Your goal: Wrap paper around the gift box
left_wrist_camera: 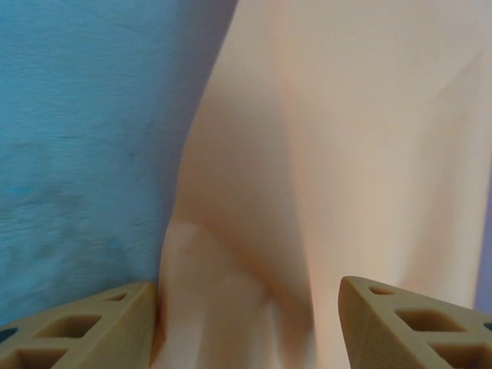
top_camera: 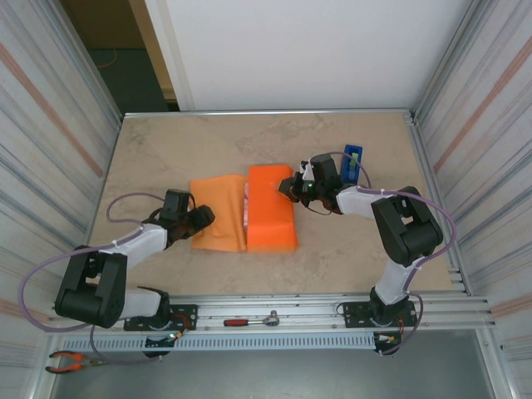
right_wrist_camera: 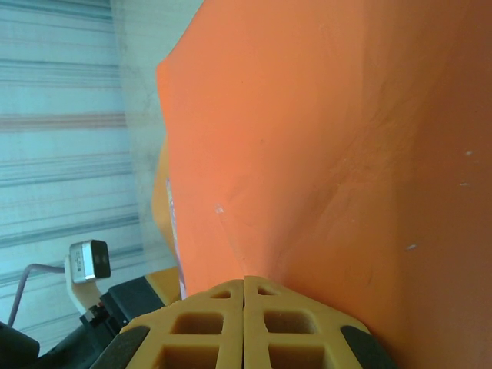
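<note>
Thin, limp, crease-prone paper [top_camera: 218, 218] draped over light, likely slide-prone box [top_camera: 272, 208], just ahead of right gripper [right_wrist_camera: 244, 327] – shut, tips seemingly pressing on paper. Loose flap between half-open left gripper [left_wrist_camera: 246, 330] jaws, unclamped. Best taken near edges – gently, avoiding tears.

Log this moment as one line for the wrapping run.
left fingers open, paper between them | right fingers shut on paper at gift box edge | blue tape dispenser standing far right
</note>
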Action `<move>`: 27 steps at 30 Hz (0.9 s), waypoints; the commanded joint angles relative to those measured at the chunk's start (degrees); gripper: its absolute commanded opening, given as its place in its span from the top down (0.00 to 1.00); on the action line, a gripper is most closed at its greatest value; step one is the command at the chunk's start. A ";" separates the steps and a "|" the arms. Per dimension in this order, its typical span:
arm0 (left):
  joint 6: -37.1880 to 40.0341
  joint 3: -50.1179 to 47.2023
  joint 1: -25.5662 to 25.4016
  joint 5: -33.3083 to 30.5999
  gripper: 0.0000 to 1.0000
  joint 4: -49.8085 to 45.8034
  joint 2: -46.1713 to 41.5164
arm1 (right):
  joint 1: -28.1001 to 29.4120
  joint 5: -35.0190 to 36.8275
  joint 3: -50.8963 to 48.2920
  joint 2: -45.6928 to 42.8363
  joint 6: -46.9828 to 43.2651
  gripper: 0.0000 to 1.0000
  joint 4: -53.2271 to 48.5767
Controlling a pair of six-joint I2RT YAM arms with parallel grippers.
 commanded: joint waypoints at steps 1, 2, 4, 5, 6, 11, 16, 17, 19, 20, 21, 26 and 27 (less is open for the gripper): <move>1.79 0.16 -0.03 2.50 0.37 5.02 0.33 | 0.05 1.75 -1.19 2.79 -0.11 0.93 -3.65; 2.09 0.20 -0.05 2.53 0.37 5.49 0.16 | 0.04 1.61 -1.19 2.77 -0.09 0.93 -3.73; 2.56 0.08 0.00 2.33 0.37 6.21 -0.50 | 0.04 1.68 -0.94 2.81 -0.35 0.93 -3.97; 2.54 -0.01 -0.04 1.99 0.37 6.22 -0.97 | 0.04 1.80 -0.76 2.69 -0.69 0.93 -4.64; 2.60 -0.33 -0.06 1.76 0.37 6.56 -1.43 | 0.04 1.98 -0.35 2.66 -1.14 0.93 -5.59; 2.91 -2.18 -0.03 1.32 0.43 8.76 -4.86 | 0.72 4.78 3.08 2.23 -6.01 0.93 -13.86; 3.44 -2.56 -0.05 2.75 0.52 9.64 -6.58 | 2.02 9.51 7.15 1.87 -11.16 0.93 -22.69; 3.52 -2.62 -0.06 3.21 0.53 9.85 -6.60 | 2.29 10.33 7.75 1.95 -11.90 0.93 -23.86; 3.44 -2.56 -0.05 4.18 0.55 10.25 -6.67 | 2.88 11.93 9.12 2.19 -13.17 0.91 -26.37; 3.44 -2.56 -0.06 4.52 0.56 10.44 -6.69 | 3.21 12.67 9.69 2.39 -13.75 0.90 -27.38; 3.42 -2.48 -0.04 4.94 0.57 10.67 -6.72 | 3.53 13.58 10.38 2.52 -14.41 0.89 -28.52; 3.73 -2.05 -0.05 6.80 0.68 11.06 -7.62 | 5.38 17.71 13.79 3.76 -17.28 0.84 -34.04; 3.83 -1.90 -0.07 7.26 0.71 11.01 -7.94 | 5.93 18.68 14.66 3.97 -17.82 0.84 -35.18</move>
